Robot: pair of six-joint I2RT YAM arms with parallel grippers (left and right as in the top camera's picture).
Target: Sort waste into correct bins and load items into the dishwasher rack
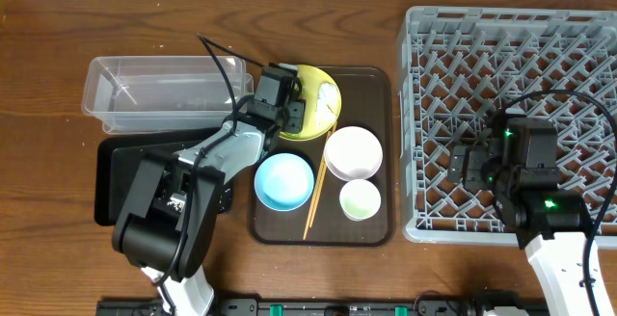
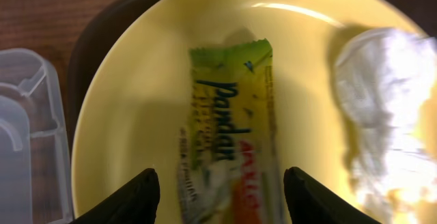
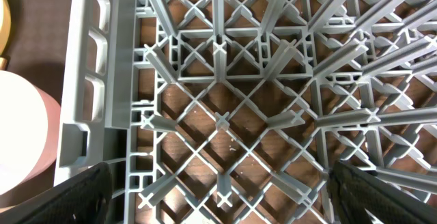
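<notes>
The green-and-orange snack wrapper (image 2: 231, 125) lies on the round yellow plate (image 2: 130, 94) beside a crumpled white tissue (image 2: 386, 108). My left gripper (image 2: 229, 198) is open, its fingers either side of the wrapper's near end and just above it. From overhead the left gripper (image 1: 292, 107) hangs over the plate (image 1: 318, 128), and the tissue (image 1: 328, 94) shows there too. My right gripper (image 1: 469, 165) is open and empty over the grey dishwasher rack (image 1: 511, 37); the right wrist view shows the gripper (image 3: 218, 200) above the rack's lattice (image 3: 222, 118). I cannot make out rice grains.
The dark brown serving tray (image 1: 381, 80) holds the plate, a white bowl (image 1: 354, 152), a light blue bowl (image 1: 284, 181), a small green-white cup (image 1: 360, 198) and wooden chopsticks (image 1: 316, 193). The clear tub (image 1: 145, 90) and flat black tray (image 1: 114, 171) sit to the left.
</notes>
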